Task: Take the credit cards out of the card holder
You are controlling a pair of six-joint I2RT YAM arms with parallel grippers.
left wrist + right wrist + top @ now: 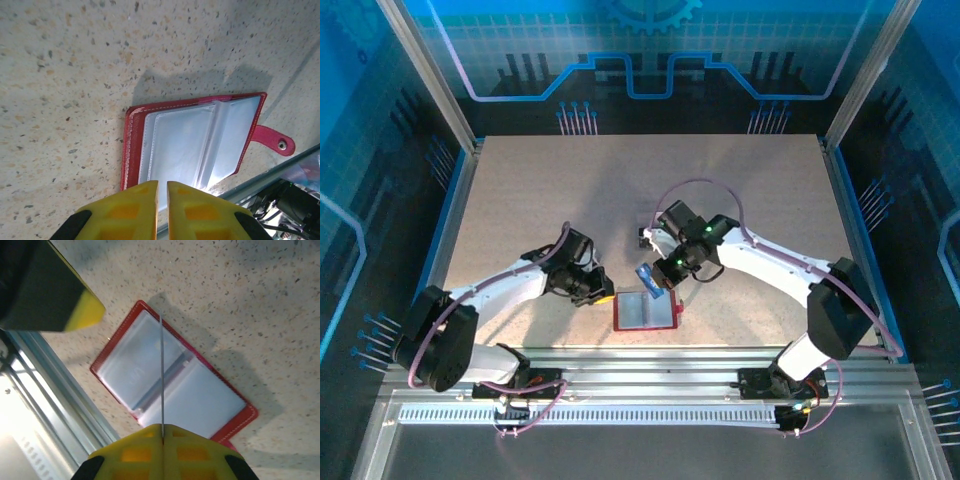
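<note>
One speckled table (740, 190), perhaps blue-panelled walls (650, 40)

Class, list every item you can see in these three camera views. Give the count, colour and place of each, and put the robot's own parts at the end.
Speckled table top: one, beige, under everything.
Folding card holder with clear pockets: one, dark red with pale grey inside, lying open near the table's front edge.
Thin plastic card: one, blue, raised off the table over the holder's far edge.
Metal frame rails: several, silver, along the near edge.
Printed backdrop panels: several, blue, behind and at both sides.
Left gripper: one, yellow fingers nearly together, at the holder's left edge.
Right gripper: one, yellow fingers shut on the card.
</note>
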